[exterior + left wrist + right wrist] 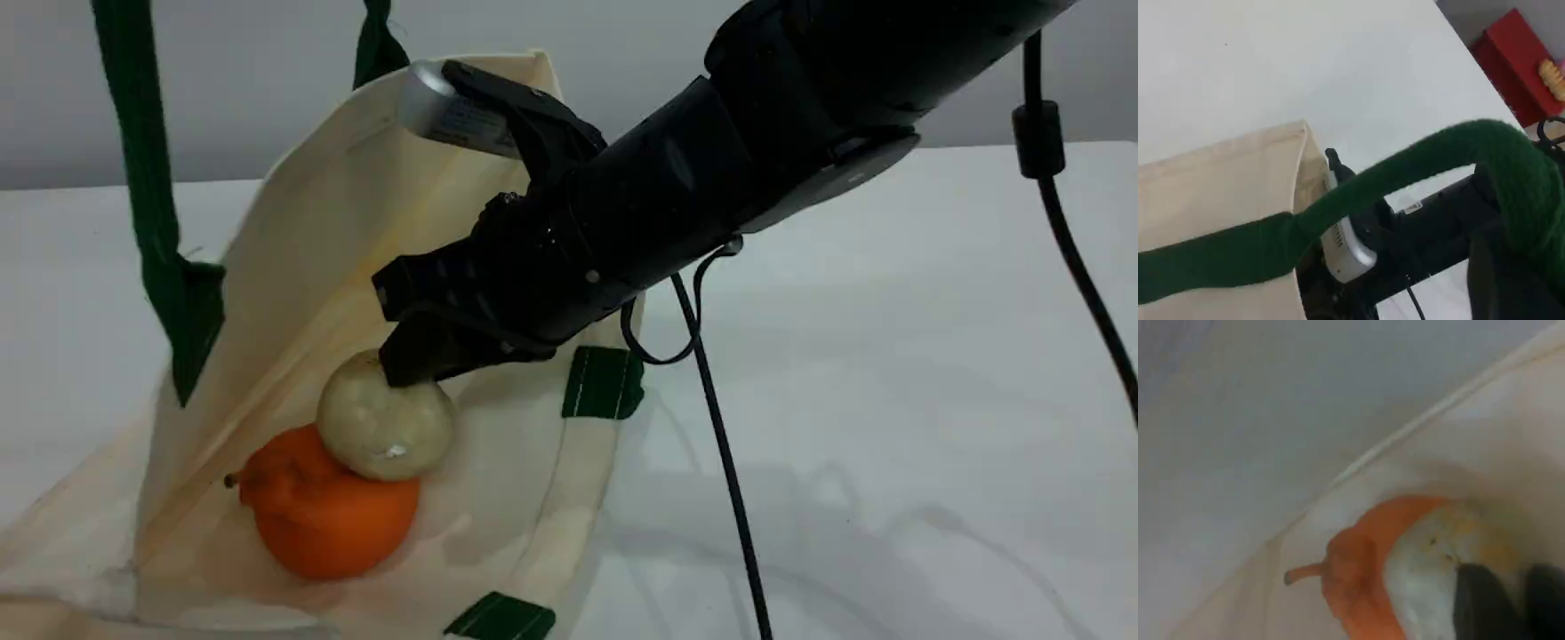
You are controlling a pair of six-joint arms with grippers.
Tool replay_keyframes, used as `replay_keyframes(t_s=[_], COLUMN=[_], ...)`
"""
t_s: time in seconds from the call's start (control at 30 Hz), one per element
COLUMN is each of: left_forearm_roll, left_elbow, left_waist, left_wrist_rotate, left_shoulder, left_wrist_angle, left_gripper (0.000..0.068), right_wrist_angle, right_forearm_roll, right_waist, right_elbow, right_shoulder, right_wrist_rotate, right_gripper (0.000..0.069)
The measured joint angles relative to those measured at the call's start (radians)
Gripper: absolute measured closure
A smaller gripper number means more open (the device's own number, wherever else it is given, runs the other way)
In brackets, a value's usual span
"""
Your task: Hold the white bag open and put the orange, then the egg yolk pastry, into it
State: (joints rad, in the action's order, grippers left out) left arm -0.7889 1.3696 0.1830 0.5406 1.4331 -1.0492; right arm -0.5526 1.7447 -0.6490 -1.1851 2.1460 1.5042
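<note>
The white bag (356, 196) lies on the table with its mouth held wide open. Its green handle (147, 178) runs straight up out of the scene view. In the left wrist view that handle (1405, 180) loops over my left gripper (1511, 267), which is shut on it. The orange (329, 516) rests inside the bag, stem to the left. The egg yolk pastry (384, 427) sits on top of the orange. My right gripper (404, 333) reaches into the bag, jaws slightly apart, its lower finger touching the pastry's top. Orange (1358, 573) and pastry (1431, 573) show in the lower middle of the right wrist view.
A black cable (729, 462) hangs from the right arm and trails over the white table (889, 356) beside the bag. A red box (1515, 63) stands beyond the table's edge in the left wrist view.
</note>
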Motion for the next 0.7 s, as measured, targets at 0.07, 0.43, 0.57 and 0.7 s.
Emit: replay_keyframes(t_s=[0.07,0.43,0.57,0.7], left_forearm_roll=[0.002,0.029,0.04,0.062], left_elbow=[0.0,0.0,0.0,0.0], left_waist=[0.0,0.0,0.0,0.001], left_wrist_rotate=[0.0,0.001,0.001,0.002], left_shoulder=[0.0,0.001,0.001,0.002], left_wrist_angle=[0.003,0.01,0.011,0.015], left_gripper=[0.0614,0.0614,0.0614,0.0614], right_wrist_angle=[0.0,-0.002,0.001,-0.003], right_forearm_roll=[0.0,-0.001,-0.018,-0.053], right_waist=[0.0,0.015,0.031,0.047], right_elbow=[0.0,0.0,0.002,0.002], right_shoulder=[0.0,-0.02,-0.043,-0.071], right_wrist_rotate=[0.0,-0.006,-0.012,-0.037], right_gripper=[0.0456,0.0235,0.0231,0.0232])
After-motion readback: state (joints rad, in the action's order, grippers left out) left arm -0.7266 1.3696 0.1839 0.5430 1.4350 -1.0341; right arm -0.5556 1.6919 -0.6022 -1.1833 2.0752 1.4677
